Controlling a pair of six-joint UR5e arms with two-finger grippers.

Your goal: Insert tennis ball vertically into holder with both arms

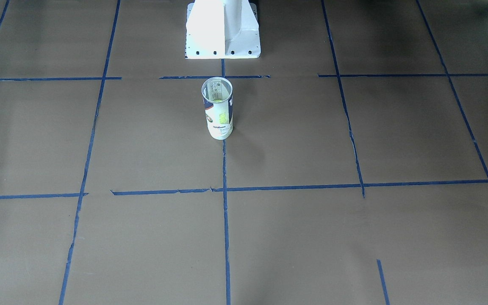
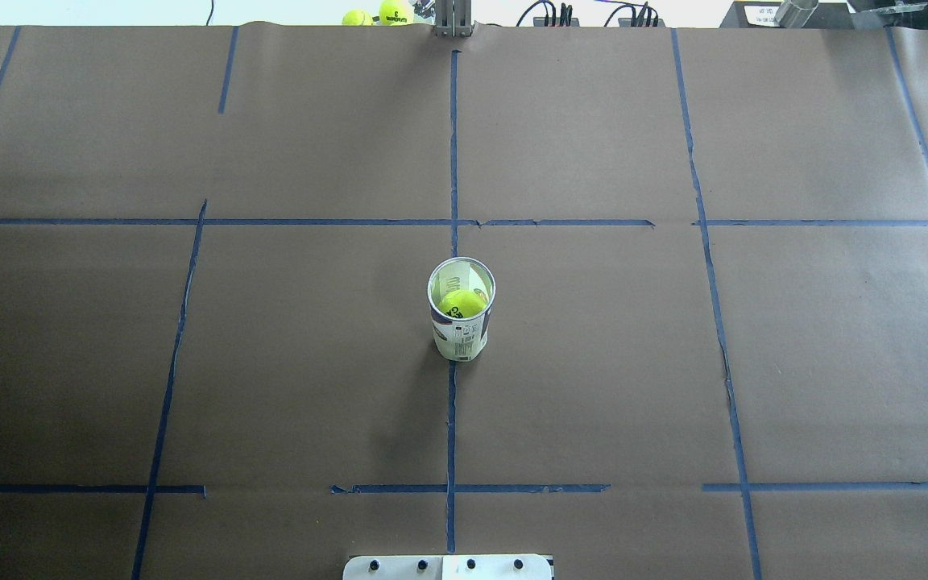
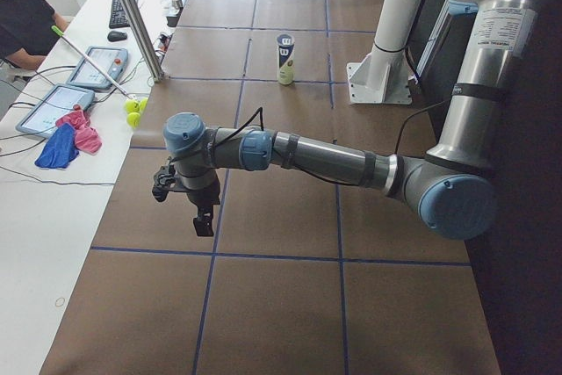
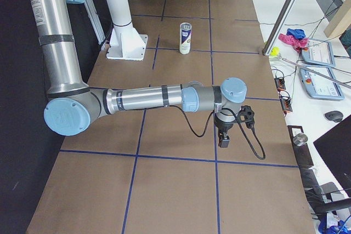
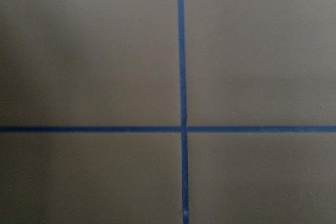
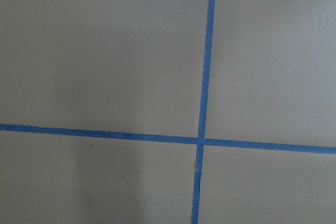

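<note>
The holder (image 2: 461, 318), a clear can with a white and navy label, stands upright at the middle of the table, open end up. It also shows in the front view (image 1: 217, 110) and both side views (image 3: 284, 59) (image 4: 186, 38). The tennis ball (image 2: 462, 303) sits inside it. My left gripper (image 3: 204, 217) hangs over bare table far from the holder, seen only in the exterior left view. My right gripper (image 4: 224, 138) does the same at the other end, seen only in the exterior right view. I cannot tell whether either is open or shut. Both wrist views show only brown paper and blue tape.
The white pedestal base (image 1: 223, 29) stands behind the holder. Spare tennis balls (image 2: 383, 12) lie at the far table edge by a metal post (image 3: 132, 15). A side table holds tablets (image 3: 97, 68) and cloths (image 3: 66, 138). An operator (image 3: 22, 15) sits there.
</note>
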